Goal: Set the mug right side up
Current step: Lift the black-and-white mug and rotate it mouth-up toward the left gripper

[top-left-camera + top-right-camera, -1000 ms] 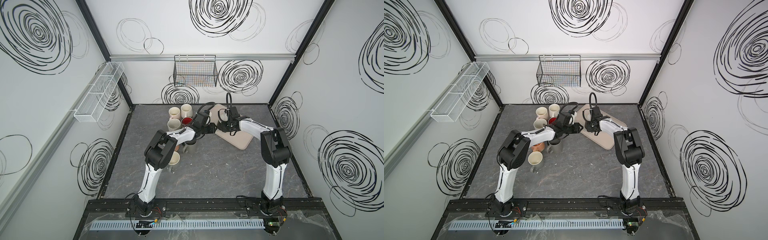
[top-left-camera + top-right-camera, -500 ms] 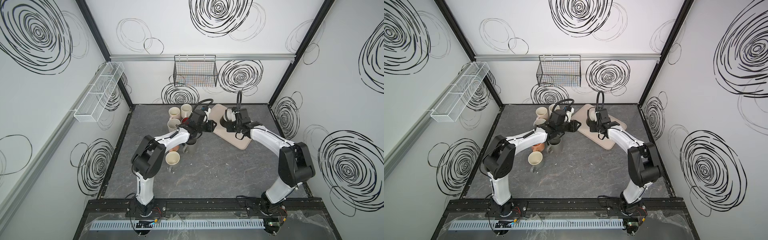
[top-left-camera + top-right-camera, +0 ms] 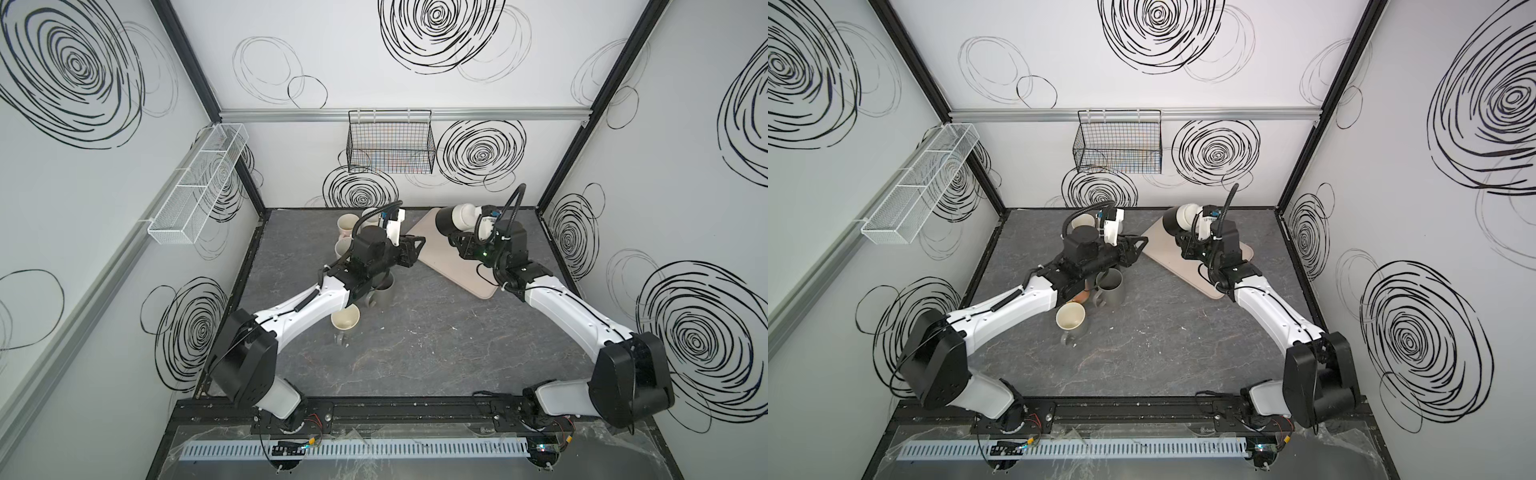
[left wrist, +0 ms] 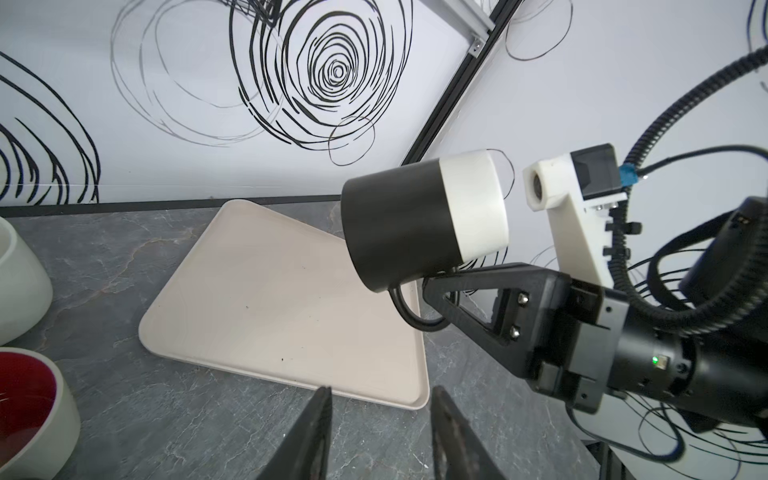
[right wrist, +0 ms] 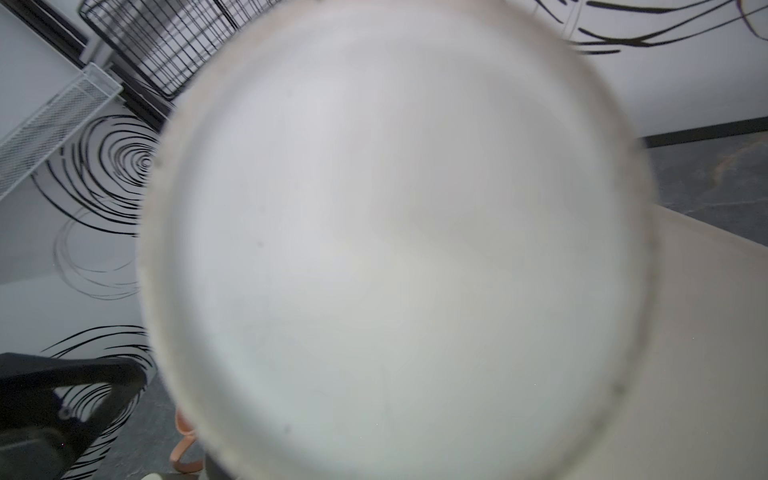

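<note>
Our right end effector [image 4: 436, 291] pinches the mug [image 4: 424, 216] by its handle above the tray [image 4: 270, 299]. Our left end effector [image 4: 380, 392] is spread, empty.

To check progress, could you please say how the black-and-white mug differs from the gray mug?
The black-and-white mug is held aloft sideways by the right gripper; the gray mug stands upright on the table. The black-and-white mug has two colours, the gray mug one. Both have handles.
</note>
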You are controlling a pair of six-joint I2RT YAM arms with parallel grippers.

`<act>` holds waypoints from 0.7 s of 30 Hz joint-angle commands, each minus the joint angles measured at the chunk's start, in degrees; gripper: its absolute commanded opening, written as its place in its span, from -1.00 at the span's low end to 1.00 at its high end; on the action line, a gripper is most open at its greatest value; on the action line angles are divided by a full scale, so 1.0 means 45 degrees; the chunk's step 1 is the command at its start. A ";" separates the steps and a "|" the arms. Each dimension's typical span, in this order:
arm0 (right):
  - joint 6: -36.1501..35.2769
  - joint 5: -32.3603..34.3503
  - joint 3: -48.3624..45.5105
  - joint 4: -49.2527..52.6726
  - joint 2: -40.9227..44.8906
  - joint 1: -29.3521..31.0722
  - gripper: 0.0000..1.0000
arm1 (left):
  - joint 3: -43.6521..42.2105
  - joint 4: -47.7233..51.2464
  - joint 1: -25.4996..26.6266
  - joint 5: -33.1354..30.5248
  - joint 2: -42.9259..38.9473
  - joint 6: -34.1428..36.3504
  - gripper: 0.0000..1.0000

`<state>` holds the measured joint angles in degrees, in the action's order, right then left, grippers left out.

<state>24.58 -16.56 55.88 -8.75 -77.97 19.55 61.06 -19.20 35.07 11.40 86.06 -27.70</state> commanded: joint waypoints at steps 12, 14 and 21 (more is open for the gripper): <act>0.3339 -0.5371 0.0257 -0.6706 0.0438 0.0112 -1.00 | -0.2650 -0.7097 -0.0762 0.1936 -0.1316 -0.4070 0.02; 0.3429 -0.5725 0.0363 -0.6957 0.0379 0.0289 -1.00 | -0.2635 -0.7469 -0.0779 0.2105 -0.1215 -0.4392 0.03; 0.3139 -0.6086 0.0727 -0.6519 0.0354 0.0835 -1.00 | -0.2700 -0.9086 -0.0989 0.2667 -0.0547 -0.5683 0.04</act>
<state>39.16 -41.63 55.55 -31.53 -77.41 22.59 49.32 -51.94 31.31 21.02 82.13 -49.15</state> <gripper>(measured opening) 0.176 0.521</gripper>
